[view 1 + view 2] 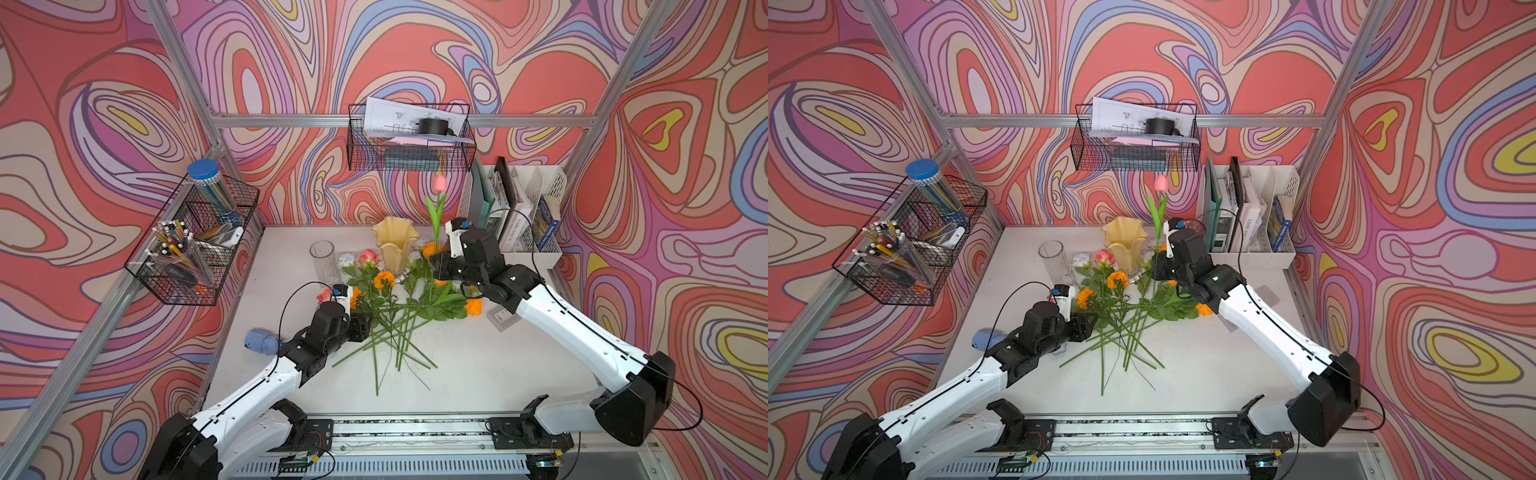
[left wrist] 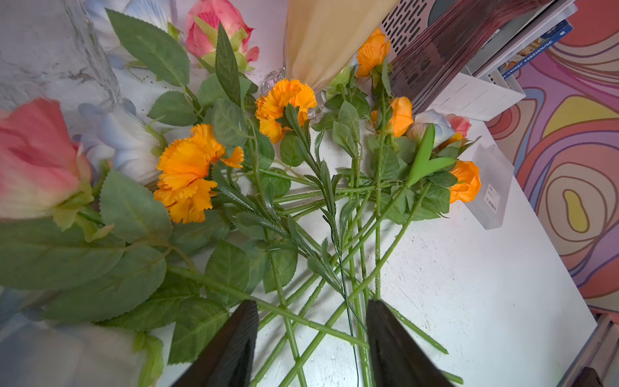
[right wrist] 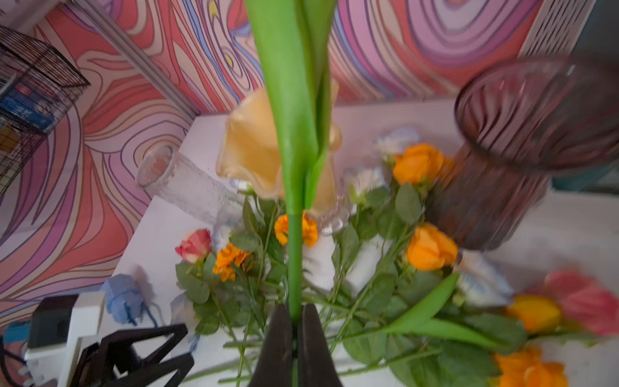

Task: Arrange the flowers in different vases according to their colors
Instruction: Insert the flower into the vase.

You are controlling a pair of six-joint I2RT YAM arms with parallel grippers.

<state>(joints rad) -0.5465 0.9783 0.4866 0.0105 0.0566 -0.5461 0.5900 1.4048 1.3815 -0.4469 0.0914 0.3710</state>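
Standing upright at about 1 o'clock on the bench (image 1: 478, 374), one pink tulip (image 1: 439, 183) is pinched by its stem in the right tool (image 3: 294, 315), whose jaws are closed on it. The other flowers (image 1: 399, 299) lie heaped at the bench's middle, stems crossing toward 6 o'clock. I count two marigolds (image 2: 191, 174), three orange roses (image 2: 465, 181), two pink roses (image 2: 217, 30), one orange tulip (image 3: 534, 313) and a second pink tulip (image 3: 582, 298) beside it. The white roses (image 2: 124, 140) are half buried in leaves, so I cannot count them. Three vases stand behind the heap: the clear cylinder (image 1: 322, 257) at 11 o'clock, the amber vase (image 1: 395, 245) at 12 with blooms crowding its foot, and the purple ribbed vase (image 3: 522, 150) at 1, mostly hidden behind the right arm in both top views. The left tool (image 2: 311, 301) hovers at the heap's 8 o'clock side, jaws half apart over the crossed stems, closed on none. A blue soft thing (image 1: 259, 340) lies out at 9, a clear labelled box (image 1: 503, 318) at 3.
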